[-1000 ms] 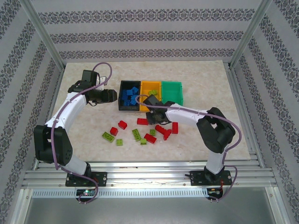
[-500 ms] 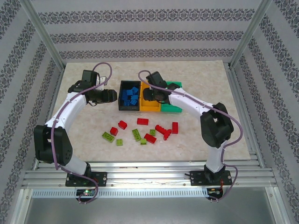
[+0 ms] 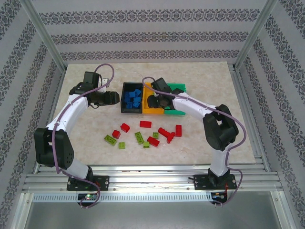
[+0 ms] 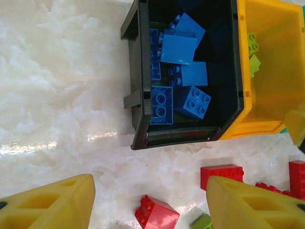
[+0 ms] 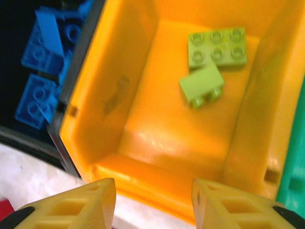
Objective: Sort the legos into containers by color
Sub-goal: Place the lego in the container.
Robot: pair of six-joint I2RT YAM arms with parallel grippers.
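Place: we read this as a lab test cell.
Walls: patterned panels [image 3: 143,24] between aluminium posts [image 3: 44,36], upper frame.
Base: slotted rails [image 3: 152,183], bottom edge.

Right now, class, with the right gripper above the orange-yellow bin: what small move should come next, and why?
Probably lift the right gripper clear of the orange-yellow bin and swing it toward the loose lime green bricks on the table. Its jaws stand open and empty, and two lime bricks lie in that bin.
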